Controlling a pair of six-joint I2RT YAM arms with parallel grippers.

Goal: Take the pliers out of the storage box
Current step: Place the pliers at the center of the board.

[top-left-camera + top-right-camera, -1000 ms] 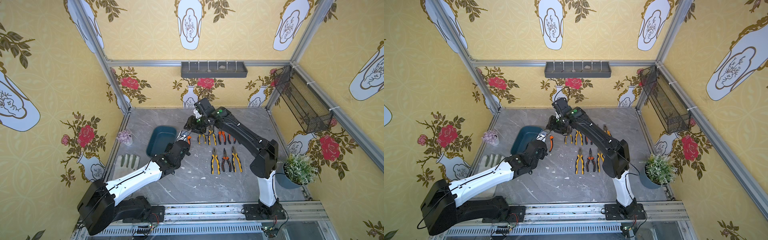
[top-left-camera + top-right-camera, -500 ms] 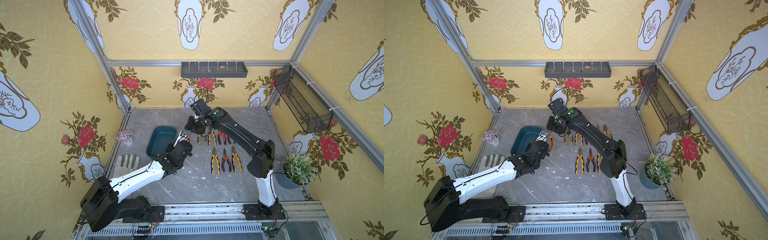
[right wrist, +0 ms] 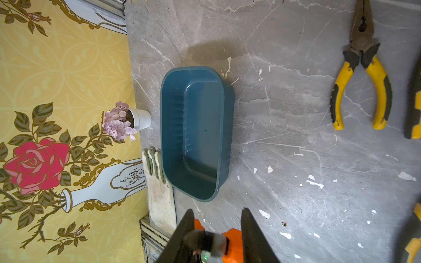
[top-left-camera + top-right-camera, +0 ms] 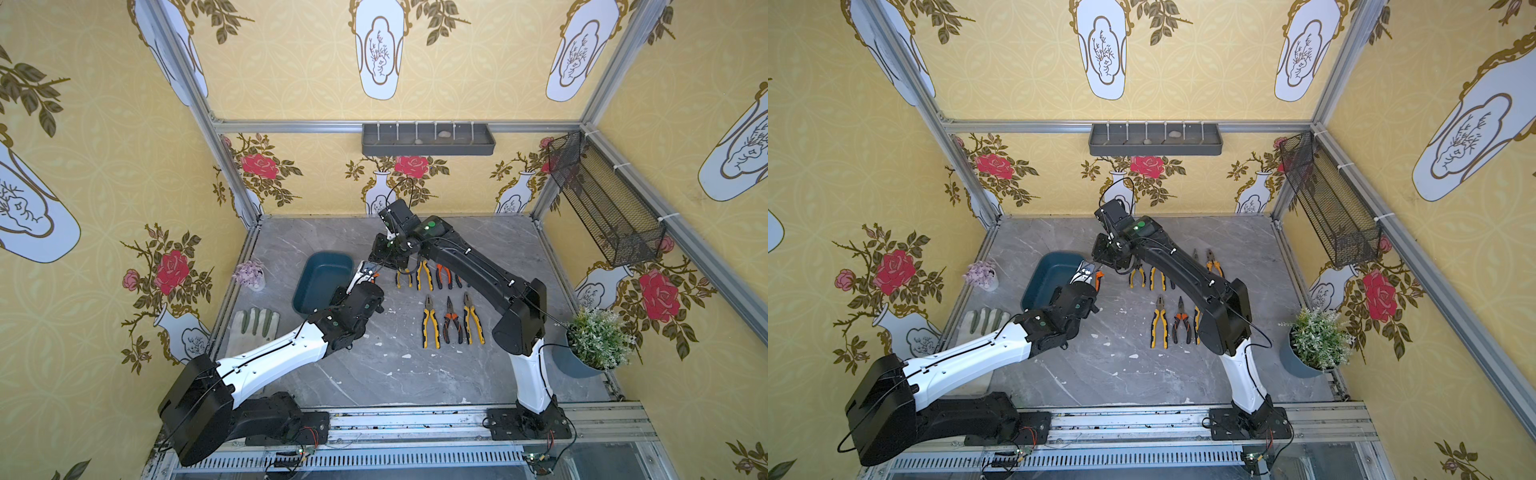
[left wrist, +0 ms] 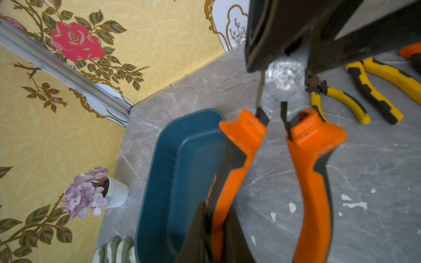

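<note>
In both top views the storage box sits empty, other pliers rowed on the table. Left wrist view: the left gripper pinches a handle of the last orange-handled pliers, aloft beside the box. Right wrist view: the right gripper has jaws spread around its head; they are still closing

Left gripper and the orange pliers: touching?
Touching. In the left wrist view the left gripper is shut on one handle of the orange pliers, pressed against both sides of it.
</note>
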